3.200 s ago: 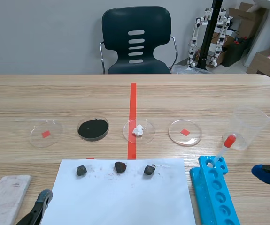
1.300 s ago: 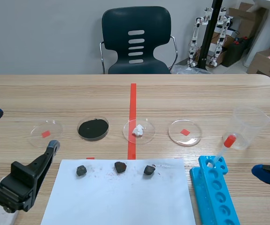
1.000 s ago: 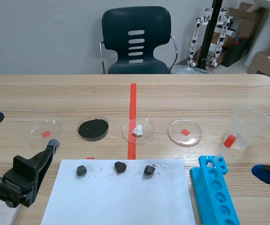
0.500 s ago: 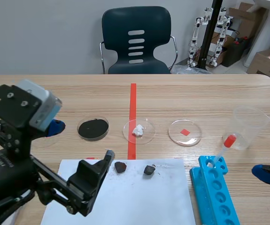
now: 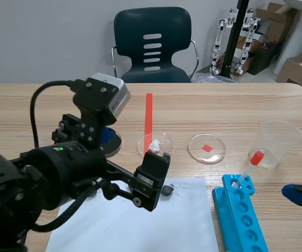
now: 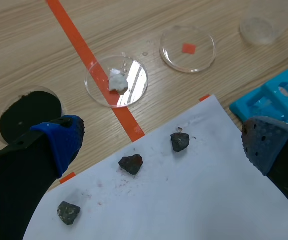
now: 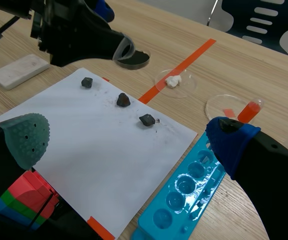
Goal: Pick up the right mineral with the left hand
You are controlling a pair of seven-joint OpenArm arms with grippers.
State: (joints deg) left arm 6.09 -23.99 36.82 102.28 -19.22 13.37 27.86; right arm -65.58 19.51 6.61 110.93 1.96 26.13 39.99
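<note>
So, the left gripper (image 6: 161, 144) is being held wide open above the white paper sheet (image 6: 199, 200), nothing pinched. The right mineral (image 6: 180, 142) is sitting near the sheet's far edge, rightmost in the row of three, and it's being framed almost midway between the spread fingers (image 6: 58, 142), a touch toward the right one. Probably a slanting move down and across to the mineral is being called for.
</note>
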